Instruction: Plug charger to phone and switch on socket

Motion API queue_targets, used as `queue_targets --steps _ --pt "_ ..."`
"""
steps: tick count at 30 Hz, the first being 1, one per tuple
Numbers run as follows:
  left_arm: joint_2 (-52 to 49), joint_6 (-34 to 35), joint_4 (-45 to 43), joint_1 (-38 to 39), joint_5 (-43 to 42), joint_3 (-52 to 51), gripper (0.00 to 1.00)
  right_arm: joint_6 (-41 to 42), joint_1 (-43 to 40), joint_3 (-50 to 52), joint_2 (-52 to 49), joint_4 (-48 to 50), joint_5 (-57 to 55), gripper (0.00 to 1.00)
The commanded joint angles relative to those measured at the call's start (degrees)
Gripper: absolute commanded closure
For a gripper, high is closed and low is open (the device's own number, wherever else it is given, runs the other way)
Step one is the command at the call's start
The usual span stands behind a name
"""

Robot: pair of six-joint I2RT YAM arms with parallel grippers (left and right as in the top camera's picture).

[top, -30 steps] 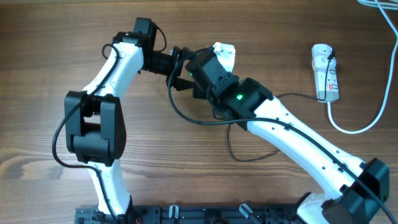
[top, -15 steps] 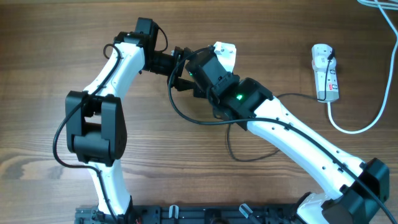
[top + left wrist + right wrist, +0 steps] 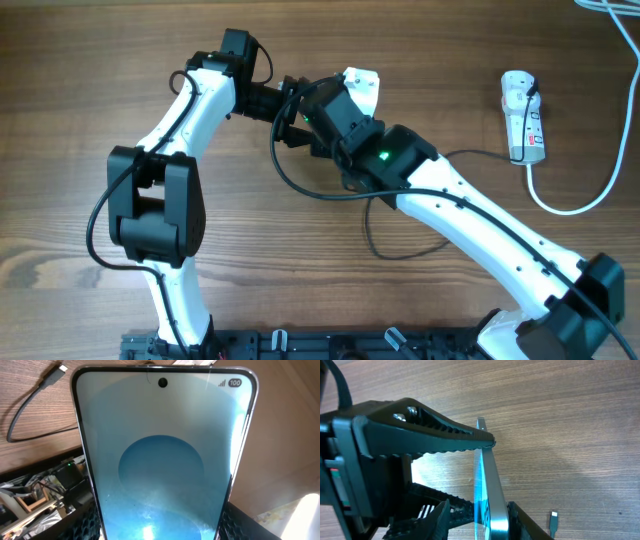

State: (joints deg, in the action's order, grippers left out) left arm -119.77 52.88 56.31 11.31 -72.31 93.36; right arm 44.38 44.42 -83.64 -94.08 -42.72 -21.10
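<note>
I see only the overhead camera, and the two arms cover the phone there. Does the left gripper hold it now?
Observer: Yes. In the left wrist view the phone sits between the fingers of the left gripper, screen toward that camera.
Operator: Is the charger already in the phone?
Observer: No. The charger lies free on the table, its connector tip plugged into nothing.
Operator: Is the screen on?
Observer: Yes, it glows cyan and shows 100 in a top corner.
</note>
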Motion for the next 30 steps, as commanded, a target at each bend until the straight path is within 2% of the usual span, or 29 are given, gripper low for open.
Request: queue_targets --steps 1,21,30 --pt "2.0 -0.2 0.0 0.2 -3.1 0.1 0.33 0.7 0.1 -1.1 -2.8 0.1 -1.4 0.63" --pt "2.0 -1.4 -0.9 -0.8 -1.7 0.1 0.32 -1.1 -0.6 -3.2 -2.3 -1.1 0.8 0.62" --pt "2.0 -1.4 -0.9 -1.1 -2.9 0.1 0.32 -1.1 -0.6 -3.2 -2.3 -0.4 2.7 0.66"
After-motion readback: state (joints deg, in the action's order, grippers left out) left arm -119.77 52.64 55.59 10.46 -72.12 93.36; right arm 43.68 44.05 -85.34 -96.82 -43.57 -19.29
